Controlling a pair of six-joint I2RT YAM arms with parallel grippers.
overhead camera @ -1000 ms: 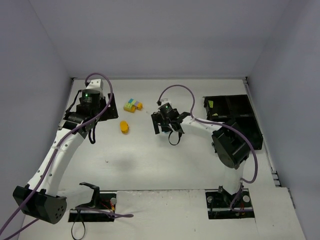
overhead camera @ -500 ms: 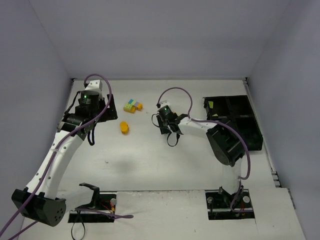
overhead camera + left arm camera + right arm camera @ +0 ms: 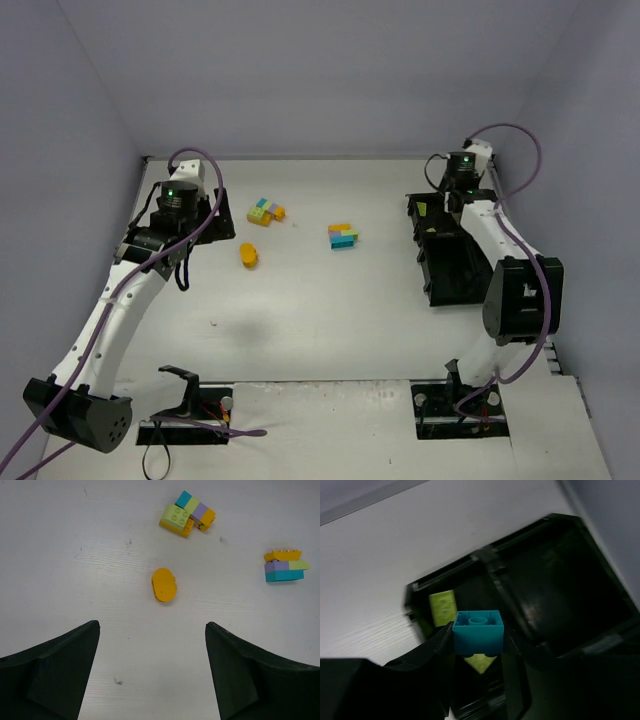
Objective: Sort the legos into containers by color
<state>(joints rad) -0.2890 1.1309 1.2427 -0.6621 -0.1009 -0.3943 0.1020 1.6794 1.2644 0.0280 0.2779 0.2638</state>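
Right hand (image 3: 478, 645) over tray (image 3: 490, 562) by the right wall (image 3: 570, 150).
I see it clamped on a cyan brick (image 3: 478, 631) above lime bricks (image 3: 442, 607); left hand (image 3: 151, 626) spread over open table (image 3: 75, 555).

I am holding a cyan square plastic brick (image 3: 477, 630). The divided plastic tray (image 3: 560, 575) is showing black, with lime green bricks (image 3: 442, 607) inside. One rounded plastic brick (image 3: 164, 585) is showing orange; two brick clusters (image 3: 188, 516) (image 3: 285, 566) are mixing orange, lavender, lime and cyan.

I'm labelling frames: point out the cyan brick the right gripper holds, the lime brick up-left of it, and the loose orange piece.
cyan brick (image 3: 478, 634): right wrist view, front face.
lime brick (image 3: 442, 608): right wrist view, top face.
orange piece (image 3: 164, 585): left wrist view, middle of top.
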